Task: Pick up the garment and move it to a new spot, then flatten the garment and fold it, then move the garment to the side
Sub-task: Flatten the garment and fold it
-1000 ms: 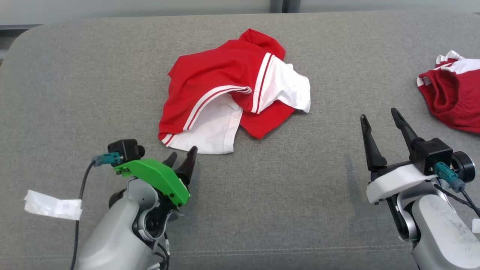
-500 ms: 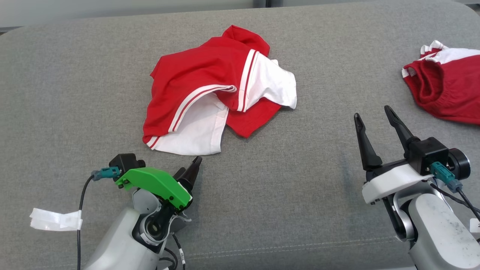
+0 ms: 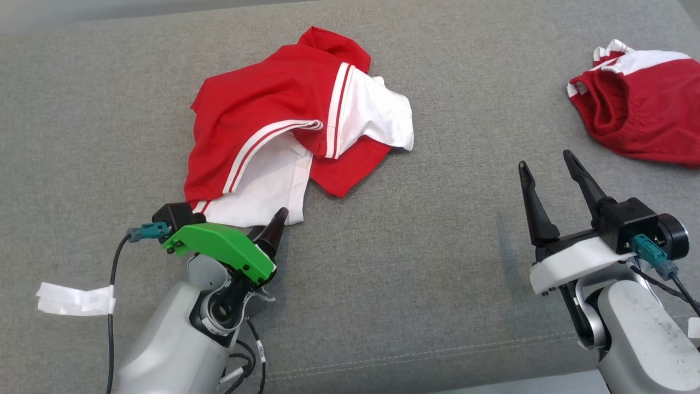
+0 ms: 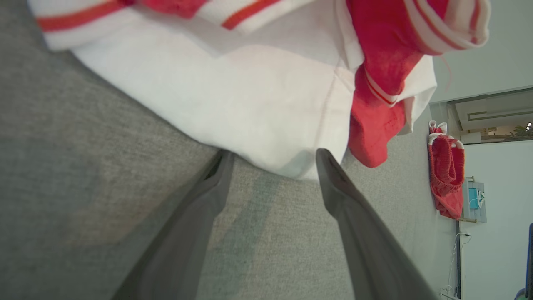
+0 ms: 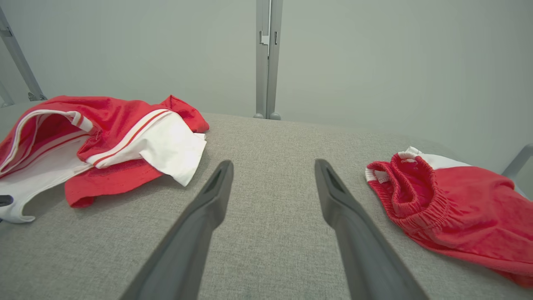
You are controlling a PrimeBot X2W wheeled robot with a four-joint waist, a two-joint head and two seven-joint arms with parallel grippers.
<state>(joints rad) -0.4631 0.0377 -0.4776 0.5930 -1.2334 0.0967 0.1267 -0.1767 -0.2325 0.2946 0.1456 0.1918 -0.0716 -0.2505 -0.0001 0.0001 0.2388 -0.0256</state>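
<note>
Surface: I'm looking down on a grey fabric-covered worktop (image 3: 426, 284) with a pale wall behind its far edge.
Left gripper: the left gripper (image 3: 270, 224) is released, jaws spread wide and holding nothing. It sits low over the fabric, right at the near edge of the garment.
Garment: the garment (image 3: 273, 109) is a crumpled red and white heap, left of centre on the worktop.
Key relation: the garment's white hem (image 3: 257, 191) lies straight ahead of the left gripper. In the left wrist view the hem's edge falls between the two fingertips. I cannot tell whether either tip touches the cloth.
Long axis: as I read it, the heap runs on a diagonal from near left to far right. Its white hem points at the left gripper, and the red bunched end points away.
Nearer arm: the left, clearly.
Right gripper: the right gripper (image 3: 546, 158) is also released and empty. It stands well apart from the garment, fingers aimed at bare fabric.
Far right: a second red garment (image 3: 640, 104) lies beyond it.
</note>
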